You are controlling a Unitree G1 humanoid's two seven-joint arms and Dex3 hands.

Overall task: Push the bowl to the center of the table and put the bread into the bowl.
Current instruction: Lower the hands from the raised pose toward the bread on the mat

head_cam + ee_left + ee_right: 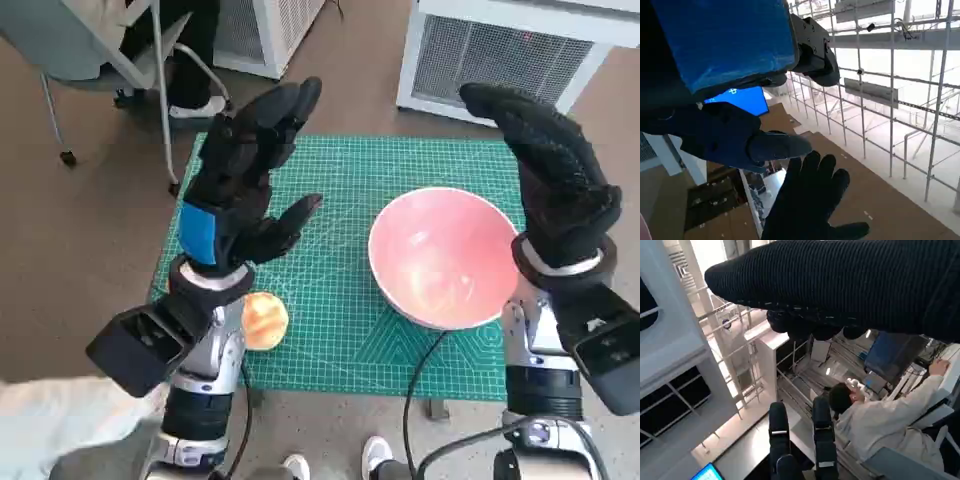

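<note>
Sitting just left of the right hand (555, 190), pink bowl (445, 258) upright, nothing inside. Bread (264, 320) roundish, no clear long axis, below the left hand (245, 180), beside its forearm. Both hands raised, fingers spread, holding nothing.

We see the right hand (850, 285) as a dark knitted band across the top, the left hand's fingers (824, 440) below, and a seated person (880, 420) in white beside them.

The bowl (446, 256) sits on my right side of the mat (340, 300). The bread (264, 319) lies on my left, near me.
</note>
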